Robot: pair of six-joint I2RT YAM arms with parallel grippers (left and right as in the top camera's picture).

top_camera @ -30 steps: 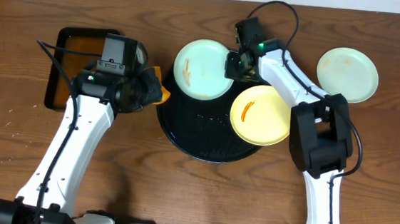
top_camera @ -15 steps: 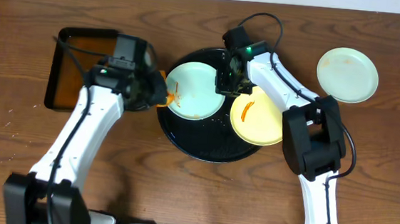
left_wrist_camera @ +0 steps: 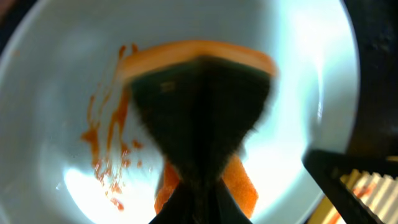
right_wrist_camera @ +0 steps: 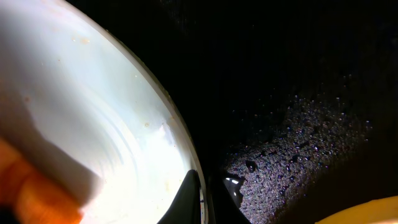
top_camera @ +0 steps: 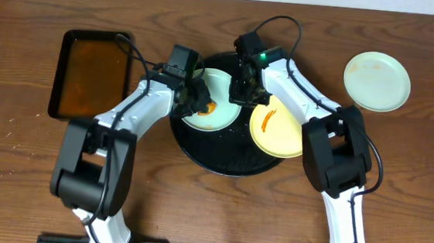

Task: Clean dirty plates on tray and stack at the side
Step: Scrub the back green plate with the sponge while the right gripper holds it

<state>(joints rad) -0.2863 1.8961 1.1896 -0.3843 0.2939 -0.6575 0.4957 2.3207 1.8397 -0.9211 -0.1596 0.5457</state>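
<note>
— What does the right claw (right_wrist_camera: 205, 198) have?

— The rim of the pale mint plate (right_wrist_camera: 93, 124), pinched between its two dark fingers at the plate's lower right edge.

— And around the plate?

— To its right is the glossy black tray (right_wrist_camera: 298, 74), beaded with water drops. A blurred orange sponge (right_wrist_camera: 31, 193) lies over the plate's lower left. A sliver of yellow plate (right_wrist_camera: 367, 214) shows well to its right.

one overhead view, two wrist close-ups
overhead looks straight down on the whole table (top_camera: 12, 160); left wrist faces down into the mint plate (left_wrist_camera: 56, 93), very near; right wrist hugs that plate's rim over the black tray (right_wrist_camera: 280, 74); all share the plate.
</note>
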